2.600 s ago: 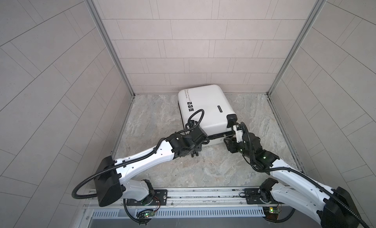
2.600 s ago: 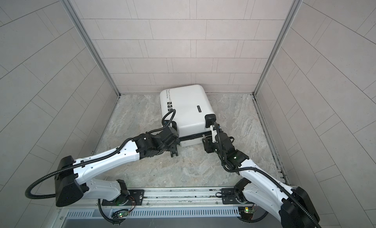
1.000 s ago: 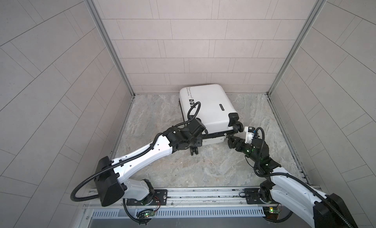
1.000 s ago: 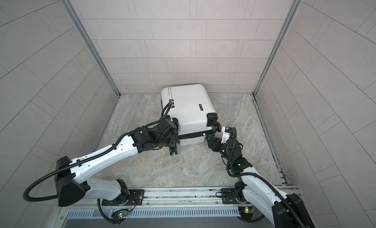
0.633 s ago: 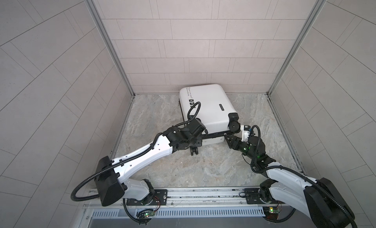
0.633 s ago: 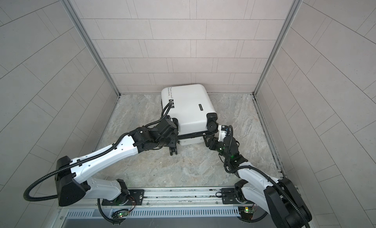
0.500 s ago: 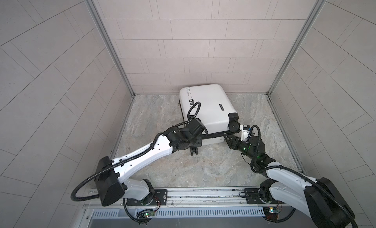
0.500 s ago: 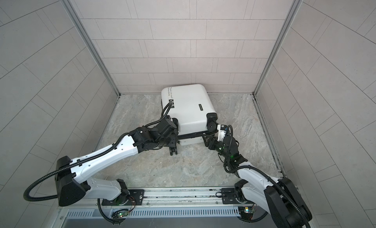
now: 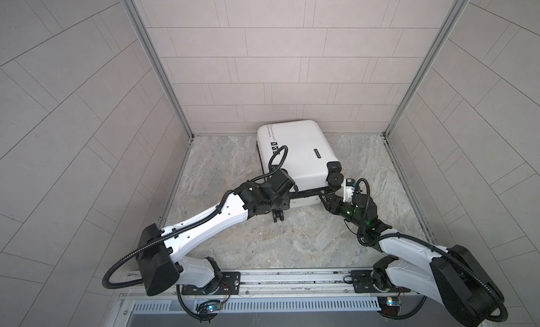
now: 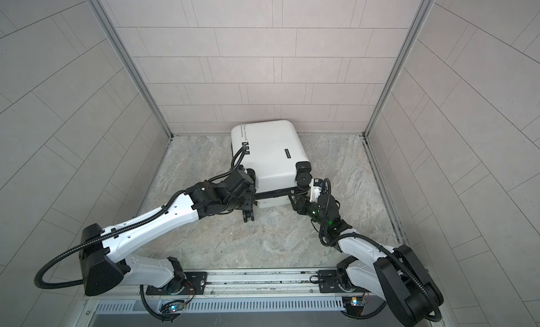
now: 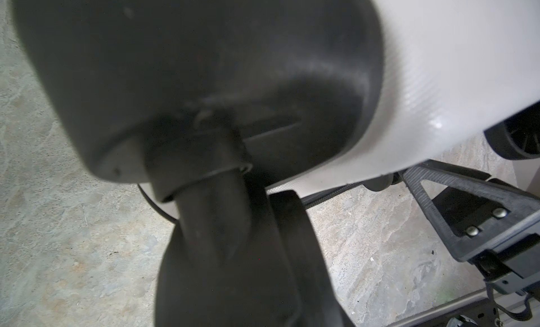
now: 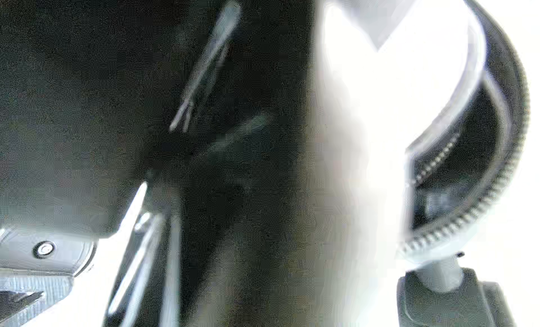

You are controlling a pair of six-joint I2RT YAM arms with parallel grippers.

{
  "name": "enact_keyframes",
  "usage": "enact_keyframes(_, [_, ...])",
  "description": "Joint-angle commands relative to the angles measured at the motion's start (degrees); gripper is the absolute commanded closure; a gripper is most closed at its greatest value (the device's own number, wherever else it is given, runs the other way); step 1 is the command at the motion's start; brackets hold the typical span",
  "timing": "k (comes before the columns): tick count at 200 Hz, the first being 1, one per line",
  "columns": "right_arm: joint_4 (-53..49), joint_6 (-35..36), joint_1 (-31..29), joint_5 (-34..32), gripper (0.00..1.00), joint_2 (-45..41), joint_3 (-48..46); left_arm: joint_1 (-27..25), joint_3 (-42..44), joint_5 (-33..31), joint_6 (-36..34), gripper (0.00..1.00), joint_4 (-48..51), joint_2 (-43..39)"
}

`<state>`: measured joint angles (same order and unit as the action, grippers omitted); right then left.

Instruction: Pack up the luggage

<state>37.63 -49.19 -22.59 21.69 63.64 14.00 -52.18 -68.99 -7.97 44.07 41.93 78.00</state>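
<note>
Small white hard-shell suitcase [image 9: 295,153] flat at far wall [image 9: 277,77]; left gripper [image 9: 292,195] and right gripper [image 9: 326,197] flank its near black zipper seam [image 9: 309,191], likely to close it; finger spacing indiscernible.

Luggage [image 9: 301,153]: white hard plastic shell, slight sheen. Floor [image 9: 292,243]: matt veined stone.

A small white hard-shell suitcase [image 9: 298,153] lies flat and skewed at the far edge of the stone-patterned table [image 9: 233,165]. Black lettering and icons [image 9: 273,137] run along its left edge. Black wheels [image 9: 335,179] sit at the near end, where the shells are slightly parted.
</note>
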Motion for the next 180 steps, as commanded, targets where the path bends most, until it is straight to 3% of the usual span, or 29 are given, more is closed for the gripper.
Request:
enact_keyframes(1, [2.67, -0.12, -0.62, 0.57, 0.54, 0.28, 2.21, -1.08, -3.81, 0.02, -3.9, 1.0, -8.16, -2.34])
enact_keyframes(151, [-4.85, 1.88, -0.61, -3.88, 0.9, -3.53, 2.16, -0.6, -1.69, -2.58, -4.12, 1.0, -6.93, -4.69])
enact_keyframes(180, [-7.44, 2.69, -0.61, -5.08, 0.9, -6.27, 1.66, 0.02, -0.63, -2.29, -3.89, 1.0, -7.2, -5.23])
